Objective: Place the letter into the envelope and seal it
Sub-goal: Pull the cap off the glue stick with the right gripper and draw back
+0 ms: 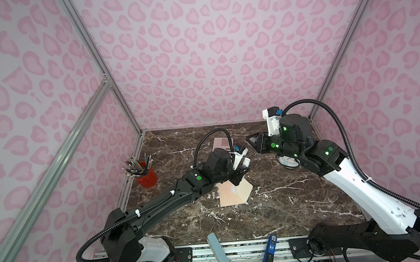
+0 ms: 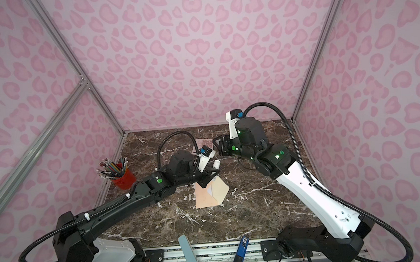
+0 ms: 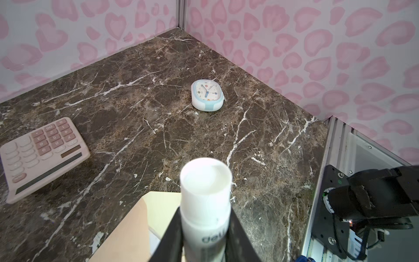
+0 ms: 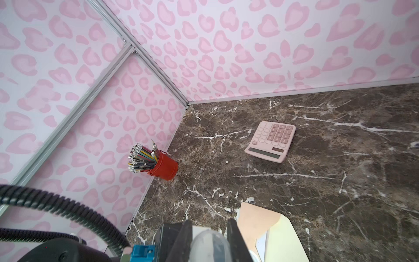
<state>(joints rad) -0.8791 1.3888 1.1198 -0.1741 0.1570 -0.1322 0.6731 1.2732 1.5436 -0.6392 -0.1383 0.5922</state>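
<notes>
**Two grips full over an open envelope**

The desk (image 1: 285,207) was dark brown marble with white veins, boxed by walls (image 1: 199,61) printed with pink blotches. The envelope (image 1: 227,198) lay flat near its centre. It was smooth peach-tan paper, its long axis running roughly 12 to 6 o'clock and its pointed cream flap open toward 3 o'clock. A white sliver of the letter (image 1: 233,190) showed in its mouth. The left fingers (image 3: 172,242) were clamped on a white cylindrical glue stick (image 3: 205,199) above the envelope's 12 o'clock end. The right fingers (image 4: 237,242), raised at 1 o'clock, pinched a pale rounded cap (image 4: 210,245). A pink calculator (image 4: 271,140) sat at 12 o'clock, a red pencil cup (image 1: 148,179) at 9 o'clock.
</notes>
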